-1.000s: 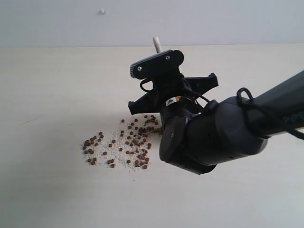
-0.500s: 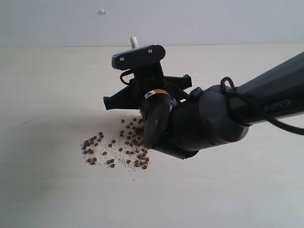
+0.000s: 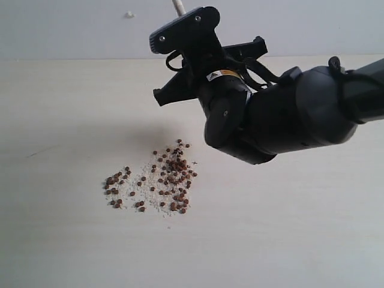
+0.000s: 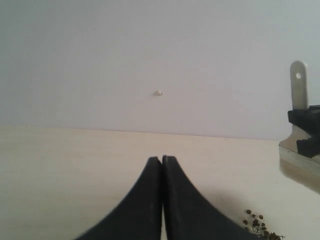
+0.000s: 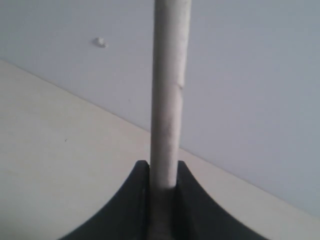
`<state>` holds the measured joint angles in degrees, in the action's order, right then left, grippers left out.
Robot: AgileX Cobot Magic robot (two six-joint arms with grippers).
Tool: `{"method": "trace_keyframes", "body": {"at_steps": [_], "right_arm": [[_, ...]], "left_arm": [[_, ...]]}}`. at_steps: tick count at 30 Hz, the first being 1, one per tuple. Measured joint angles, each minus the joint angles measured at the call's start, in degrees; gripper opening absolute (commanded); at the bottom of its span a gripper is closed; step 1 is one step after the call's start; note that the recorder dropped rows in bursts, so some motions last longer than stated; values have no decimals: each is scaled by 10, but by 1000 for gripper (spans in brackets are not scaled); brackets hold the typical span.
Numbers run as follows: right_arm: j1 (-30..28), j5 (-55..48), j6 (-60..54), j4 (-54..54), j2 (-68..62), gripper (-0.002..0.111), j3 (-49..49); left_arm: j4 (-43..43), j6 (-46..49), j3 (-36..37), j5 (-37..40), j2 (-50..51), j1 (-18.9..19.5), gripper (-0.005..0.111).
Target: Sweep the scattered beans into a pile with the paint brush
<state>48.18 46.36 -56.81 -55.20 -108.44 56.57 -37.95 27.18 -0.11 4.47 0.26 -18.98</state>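
Note:
The beans (image 3: 159,183) lie as a loose reddish-brown patch mixed with whitish crumbs on the pale table (image 3: 72,108); a few beans (image 4: 257,222) also show in the left wrist view. My right gripper (image 5: 163,167) is shut on the pale handle of the paint brush (image 5: 169,100). It is held up in the air, behind and to the right of the beans. The handle's tip (image 3: 178,6) pokes above the wrist, and its holed end (image 4: 299,87) and silver band (image 4: 300,157) show in the left wrist view. The bristles are hidden. My left gripper (image 4: 162,159) is shut and empty over bare table.
The bulky right arm (image 3: 288,120) reaches in from the right above the table. A grey wall (image 3: 300,24) with a small white speck (image 3: 129,14) runs along the table's far edge.
The right arm swept leftwards across the beans, then lifted the brush clear of the table. The beans on the right side now sit tighter against the patch.

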Motion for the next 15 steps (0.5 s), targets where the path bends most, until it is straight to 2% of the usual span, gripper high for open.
{"method": "trace_keyframes", "body": {"at_steps": [8,11,15], "right_arm": [[-73,-39,229,400,-75,0,0],[-84,-41,299,497,-82,0,0],[-87,-48,347,565,-84,0,0]], "left_arm": [[0,0,0,0,0,0,0],[0,0,0,0,0,0,0],[0,0,0,0,0,0,0]]}}
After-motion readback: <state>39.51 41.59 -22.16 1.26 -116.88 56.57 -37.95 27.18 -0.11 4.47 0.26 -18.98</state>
